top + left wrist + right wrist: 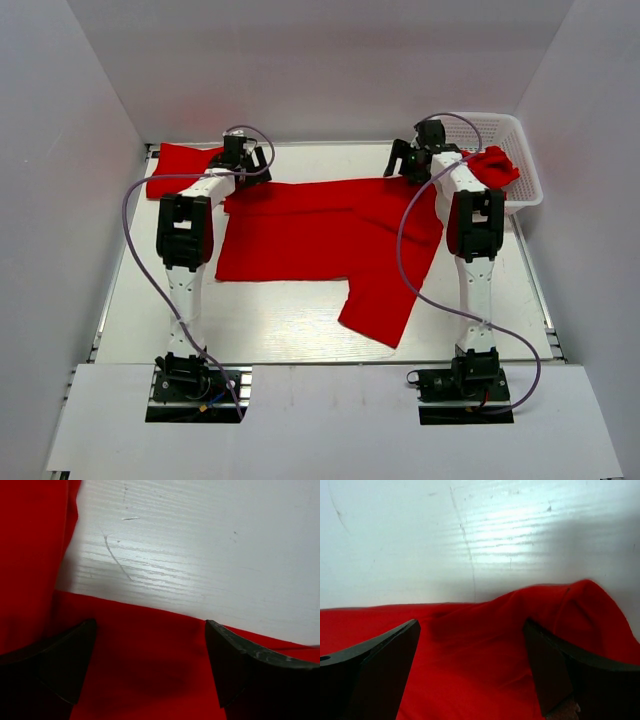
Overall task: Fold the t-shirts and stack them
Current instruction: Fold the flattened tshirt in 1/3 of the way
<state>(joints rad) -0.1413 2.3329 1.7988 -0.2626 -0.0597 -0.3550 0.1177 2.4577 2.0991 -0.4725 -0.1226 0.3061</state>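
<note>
The spread t-shirt (320, 240) under both pincers is plain bright red, with no print. A second t-shirt (178, 170) just left of the left pincer (243, 158) and a third t-shirt (497, 166) right of the right pincer (413, 160) are the same red. The basket (522, 140) beside the right pincer is white mesh. The counter (280, 320) is white with faint grey grain and thin dark scratches. Both pincers are black, the arms (185, 290) are white and black, and the cables (125, 215) are pale purple.

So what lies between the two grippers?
In the top view, bare table lies between the left gripper and right gripper, just beyond the far edge of the spread shirt.
</note>
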